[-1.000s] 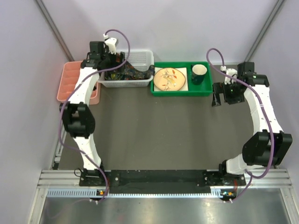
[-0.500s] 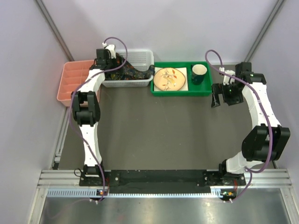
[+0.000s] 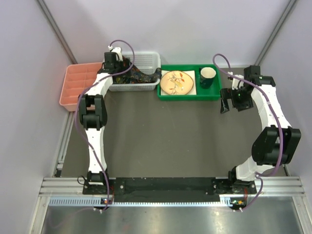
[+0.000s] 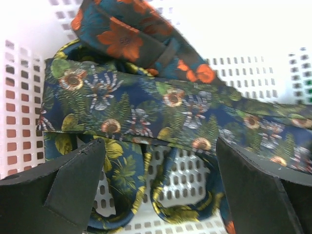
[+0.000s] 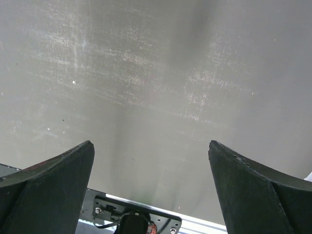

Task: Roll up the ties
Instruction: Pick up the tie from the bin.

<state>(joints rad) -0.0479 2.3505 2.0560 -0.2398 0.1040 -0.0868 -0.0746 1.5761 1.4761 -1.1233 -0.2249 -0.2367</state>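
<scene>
Ties lie tangled in a heap inside the white basket at the far left of the table. Two prints show, one with orange flowers and one with green ferns, so I count at least two, though the folds hide the exact number. None is rolled and none lies out on the table, so the step in hand looks like the first pick. The left hand hovers just above the heap, fingers wide apart and holding nothing; next it likely needs to drop, pinch one strip alone and lift it free of the other. The right hand, also spread and empty, hangs over bare table well to the right. Beside the basket stand one green tray carrying one plate and one cup, and one pink tray.
</scene>
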